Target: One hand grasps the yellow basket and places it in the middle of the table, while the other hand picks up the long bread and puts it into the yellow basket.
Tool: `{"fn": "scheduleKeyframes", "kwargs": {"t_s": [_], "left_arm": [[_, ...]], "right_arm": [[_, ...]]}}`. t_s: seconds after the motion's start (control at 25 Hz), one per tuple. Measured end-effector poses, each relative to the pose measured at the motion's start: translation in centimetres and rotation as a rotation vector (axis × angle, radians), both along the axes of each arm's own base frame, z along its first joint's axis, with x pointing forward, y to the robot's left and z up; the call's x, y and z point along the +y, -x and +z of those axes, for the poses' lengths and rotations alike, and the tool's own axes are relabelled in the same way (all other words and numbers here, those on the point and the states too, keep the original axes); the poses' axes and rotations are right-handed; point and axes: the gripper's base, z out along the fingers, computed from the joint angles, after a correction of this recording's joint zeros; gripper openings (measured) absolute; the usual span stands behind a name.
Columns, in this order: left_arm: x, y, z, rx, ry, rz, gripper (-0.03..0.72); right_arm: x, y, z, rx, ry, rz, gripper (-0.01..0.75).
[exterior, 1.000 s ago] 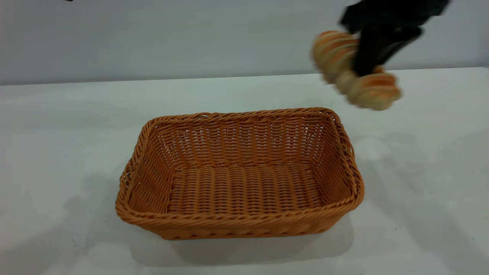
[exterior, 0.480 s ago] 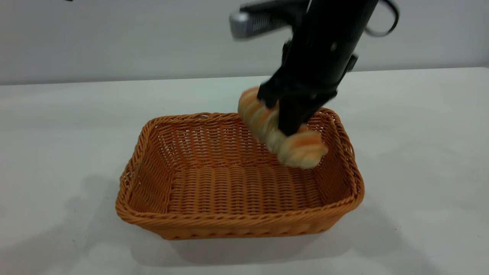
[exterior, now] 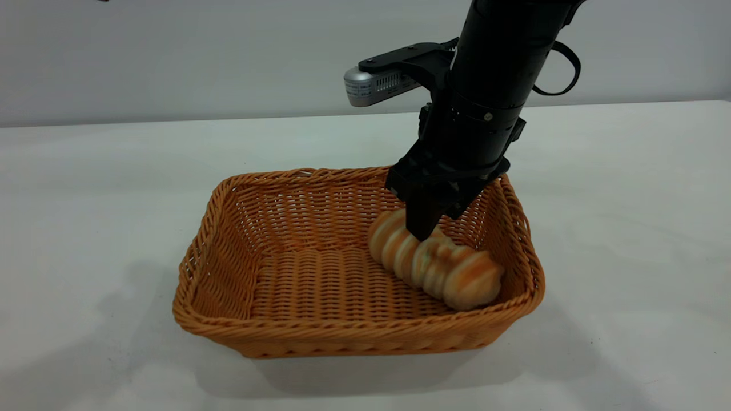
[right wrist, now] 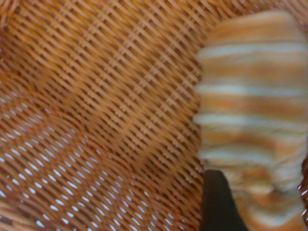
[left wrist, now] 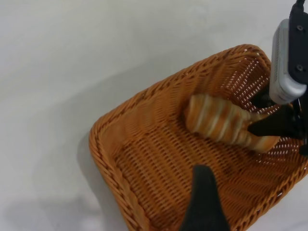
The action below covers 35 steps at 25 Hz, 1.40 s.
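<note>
Right arm point(exterior: 491, 85): matte black cylinder, segmented collars, small bright screw on the side. Black cable loop point(exterior: 562, 68) at upper right. Silver-grey module point(exterior: 371, 85) w/ vented face on black bracket. Black pointed fingers point(exterior: 422, 220).

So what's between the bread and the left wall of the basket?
Nothing but bare woven floor: in the exterior view the long bread lies at the right end of the yellow basket, under the right hand.

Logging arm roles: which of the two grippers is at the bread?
The right gripper, down inside the basket on the bread; the left gripper hovers above.
</note>
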Motion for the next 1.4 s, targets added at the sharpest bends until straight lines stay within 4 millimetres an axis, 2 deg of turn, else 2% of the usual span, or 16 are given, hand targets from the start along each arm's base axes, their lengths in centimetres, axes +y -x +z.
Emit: {"fn": "scheduleKeyframes", "kwargs": {"t_s": [0.08,0.28,0.48,0.68,0.92,1.16,1.4], "left_arm": [[0.0,0.0,0.0,-0.015,-0.014,-0.021,0.594],[0.1,0.0,0.0,-0.029,-0.040,-0.040,0.594],[0.7,0.9,1.1,-0.075,-0.103,-0.037,0.594],[1.5,2.9,3.4,-0.136,-0.131,0.008,0.594],[2.5,6.0,5.6,-0.151,-0.167,0.041,0.594],[3.4,9.6,7.6,-0.177,-0.191,0.067,0.594],[4.0,13.2,9.2,-0.226,-0.180,0.081,0.594]], "right_arm": [[0.0,0.1,0.0,0.013,0.005,0.002,0.530],[-0.1,0.2,0.3,0.031,0.032,0.031,0.536],[-0.5,0.1,2.3,-0.020,0.048,0.057,0.523],[-2.3,-0.2,6.2,-0.087,0.027,0.031,0.494],[-5.5,0.5,11.9,-0.137,0.006,-0.022,0.447],[-8.8,2.1,17.2,-0.204,-0.016,-0.075,0.399],[-11.7,4.2,21.2,-0.253,-0.032,-0.127,0.367]]}}
